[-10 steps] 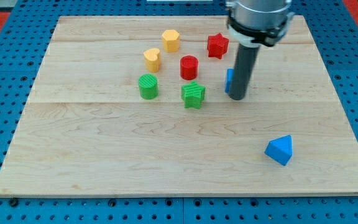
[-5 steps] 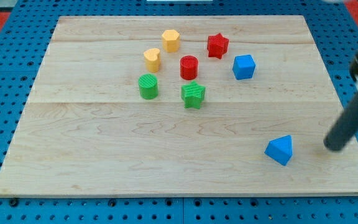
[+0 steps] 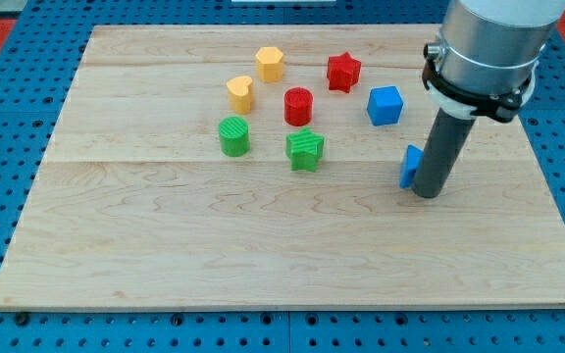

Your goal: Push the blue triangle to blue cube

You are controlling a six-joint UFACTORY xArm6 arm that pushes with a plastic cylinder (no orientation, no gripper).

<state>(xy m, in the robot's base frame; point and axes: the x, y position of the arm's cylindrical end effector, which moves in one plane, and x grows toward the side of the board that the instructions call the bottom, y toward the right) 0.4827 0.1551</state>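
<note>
While the rod stands on the wooden board (image 3: 165, 245), my tip (image 3: 427, 193) sits right against the blue triangle (image 3: 411, 167), which peeks out on the rod's left and is mostly hidden behind it. No jaws on this rig, just a bare rod, holding nothing. Blue cube (image 3: 385, 105) lies farther back and slightly left of the triangle, near but apart. Left of the cube: red star (image 3: 343, 71), red cylinder (image 3: 298, 106), green star-like block (image 3: 305, 149), green cylinder (image 3: 233, 135), two yellow blocks (image 3: 240, 93) (image 3: 270, 64), shapes unclear.
</note>
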